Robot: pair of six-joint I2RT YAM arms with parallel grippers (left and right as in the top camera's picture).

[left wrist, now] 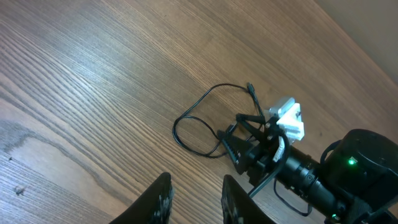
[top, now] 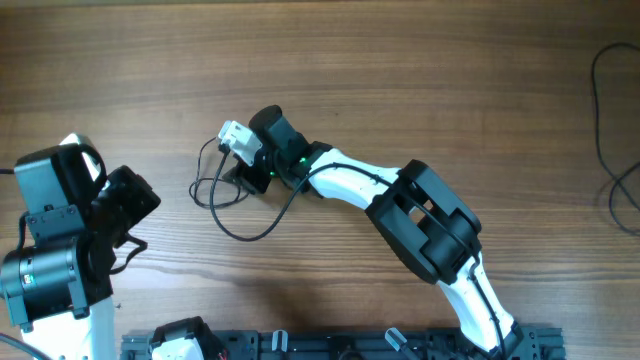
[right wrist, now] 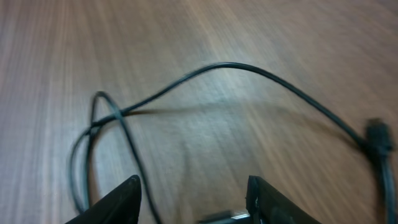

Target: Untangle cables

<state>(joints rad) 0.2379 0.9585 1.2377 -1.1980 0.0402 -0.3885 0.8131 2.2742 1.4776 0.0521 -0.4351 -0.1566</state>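
The cables point(top: 243, 237) are thin dark wires lying in loose crossing loops on the wood table, left of centre. My right gripper point(top: 232, 172) is down over them and open. In the right wrist view its fingers point(right wrist: 121, 200) stand wide apart. One cable point(right wrist: 230, 65) arcs across ahead, a strand runs beside the left finger, and a silvery plug point(right wrist: 221, 216) shows low between the fingers. A dark plug end point(right wrist: 377, 138) lies to the right. My left gripper point(left wrist: 198, 198) hangs mostly shut and empty, short of the cable loop point(left wrist: 176, 127).
Another thin dark cable point(top: 603, 110) curves along the table's right edge. The left arm's base point(top: 50, 270) fills the near left corner, and a dark rail point(top: 330, 345) runs along the front edge. Bare wood lies behind the loops.
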